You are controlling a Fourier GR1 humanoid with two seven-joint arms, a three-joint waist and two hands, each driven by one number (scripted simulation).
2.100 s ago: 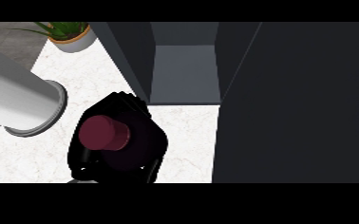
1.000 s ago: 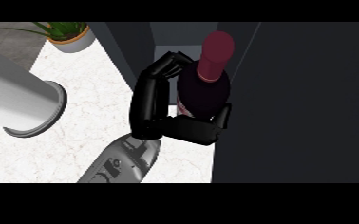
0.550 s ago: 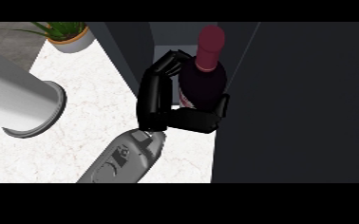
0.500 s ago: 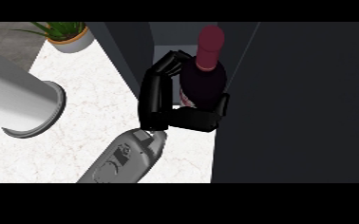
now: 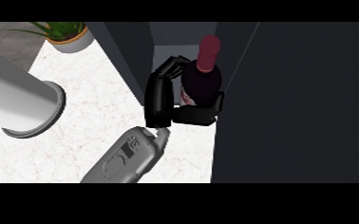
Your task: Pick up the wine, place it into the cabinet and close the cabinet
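The wine bottle (image 5: 202, 78), dark with a maroon top, stands upright in the opening of the dark cabinet (image 5: 129, 52), between its left wall and the large dark panel (image 5: 288, 104) on the right. My left hand (image 5: 160, 99) is shut on the bottle: its fingers curl round the left and far side, and the thumb wraps the near side low down. The grey forearm (image 5: 129, 156) comes in from the lower left. The bottle's base is hidden by the hand. My right hand shows nowhere.
On the white marble counter (image 5: 91, 85), a big grey cylinder (image 5: 24, 107) lies at the left. A potted plant (image 5: 69, 35) stands at the back left. The dark panel fills the right half of the view.
The hand has carried the bottle from the counter's front up and right into the cabinet opening. Over the last half second it has barely moved.
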